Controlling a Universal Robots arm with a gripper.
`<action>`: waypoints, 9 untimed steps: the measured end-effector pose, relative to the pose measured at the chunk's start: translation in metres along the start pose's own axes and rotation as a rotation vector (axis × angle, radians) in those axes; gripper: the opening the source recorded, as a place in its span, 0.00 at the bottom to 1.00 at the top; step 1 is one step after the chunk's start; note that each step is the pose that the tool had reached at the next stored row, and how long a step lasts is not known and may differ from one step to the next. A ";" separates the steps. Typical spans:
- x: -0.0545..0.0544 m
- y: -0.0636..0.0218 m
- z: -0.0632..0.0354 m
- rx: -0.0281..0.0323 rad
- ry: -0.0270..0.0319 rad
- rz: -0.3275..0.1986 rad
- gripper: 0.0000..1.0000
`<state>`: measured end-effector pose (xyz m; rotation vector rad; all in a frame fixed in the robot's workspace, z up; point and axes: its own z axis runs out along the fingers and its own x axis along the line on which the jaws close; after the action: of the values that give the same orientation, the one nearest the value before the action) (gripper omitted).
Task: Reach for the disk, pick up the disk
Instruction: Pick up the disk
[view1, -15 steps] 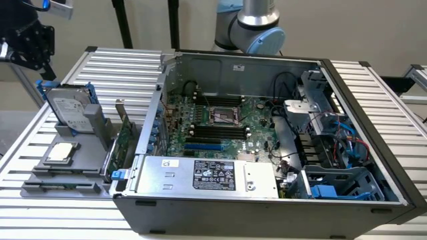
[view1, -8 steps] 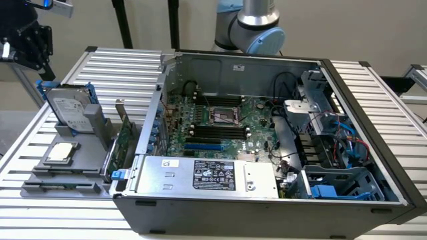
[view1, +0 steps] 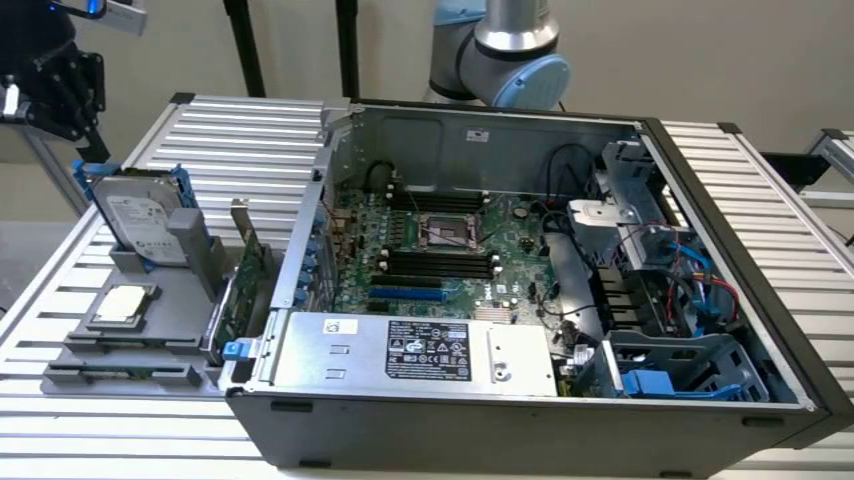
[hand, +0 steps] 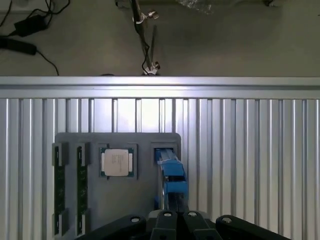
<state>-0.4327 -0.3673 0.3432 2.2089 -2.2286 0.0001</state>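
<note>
**Pincer clamped on the upright disk beside the open computer case**

The disk (view1: 140, 222) stands on edge in a slot of a grey holder (view1: 83, 375), at the exterior view's left, just beside the open computer case (view1: 534, 300). It is a flat grey-metal slab. Its broad face carries a white printed label, and blue plastic rails run along its edges. It leans back a little, with its lower part seated behind a raised block of the holder. From the wrist view the disk (hand: 172, 172) shows edge-on as a narrow blue strip rising out of the holder (hand: 120, 210).

The black pincer (view1: 94, 150) comes down from above onto the disk's top corner. In the wrist view the pincer (hand: 179, 217) has its fingers pressed close together, pinching the blue top edge.

A small square silver chip (view1: 120, 303) lies flat in a recess of the same holder, near the disk but not touching it. Inside the case are a green motherboard (view1: 441, 240) and a silver box with a black label (view1: 427, 350).

The surface (view1: 240, 130) is ribbed, pale aluminium, made of long parallel slats. Behind it a plain light wall (view1: 694, 50) closes the room, with dark stand legs (view1: 247, 50) in front of it. In the wrist view the grey floor (hand: 225, 45) lies beyond the surface's edge, with black cables (hand: 30, 25) on it.
</note>
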 end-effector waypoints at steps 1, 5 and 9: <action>0.000 0.0000 0.0000 -0.0003 0.0030 0.000 0.11; -0.001 0.0000 0.0000 -0.0015 0.0110 0.000 0.11; -0.001 0.0000 0.0001 -0.0024 0.0140 0.000 0.18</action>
<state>-0.4328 -0.3667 0.3431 2.2008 -2.2203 0.0129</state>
